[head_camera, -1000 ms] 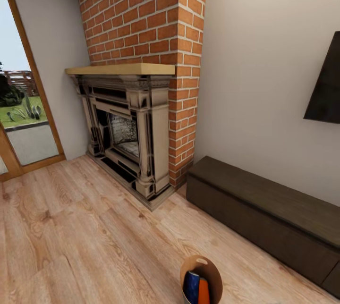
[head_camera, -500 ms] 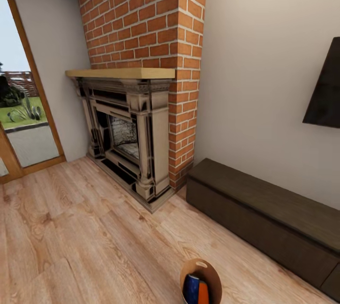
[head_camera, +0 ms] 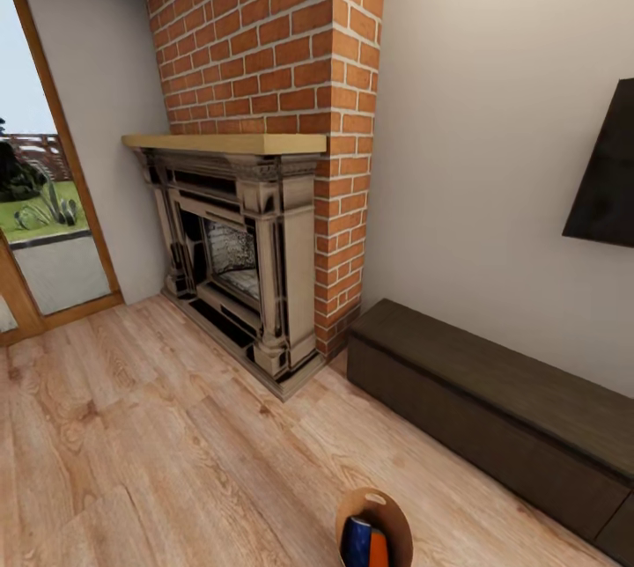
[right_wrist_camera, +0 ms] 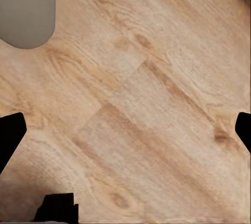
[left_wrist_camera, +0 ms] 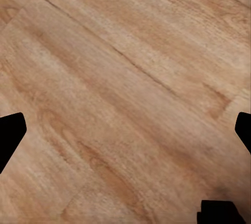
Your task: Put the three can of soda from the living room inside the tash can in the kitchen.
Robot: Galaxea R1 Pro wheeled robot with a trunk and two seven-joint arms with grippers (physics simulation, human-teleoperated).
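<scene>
- Living room. Brick chimney [head_camera: 273,30] with fireplace [head_camera: 233,254] ahead, dark low bench [head_camera: 493,408] along the wall beside it, glass door [head_camera: 44,224] off to one side.
- Tash can [head_camera: 375,510] sits at the near edge of the head view, low in front of the robot, over the wooden floor [head_camera: 150,444]. Cannot tell whether it rests on the floor or is carried.
- Inside it: a blue soda can [head_camera: 356,541] and an orange soda can [head_camera: 379,547], touching, upright or nearly so. The third can may be hidden behind these or below the frame edge; unclear.
- Right wrist view: the pail's grey wall [right_wrist_camera: 29,12] in one corner, a sliver of orange at its rim, floorboards beyond.
- Left gripper [left_wrist_camera: 125,130]: dark fingertips set wide apart, nothing between them but floor.
- Right gripper [right_wrist_camera: 125,130]: same, spread wide and holding nothing.
- Judgement: at least two cans are loaded, but the pail is in the wrong room. Left to do: account for the third can and get the pail into the kitchen.
</scene>
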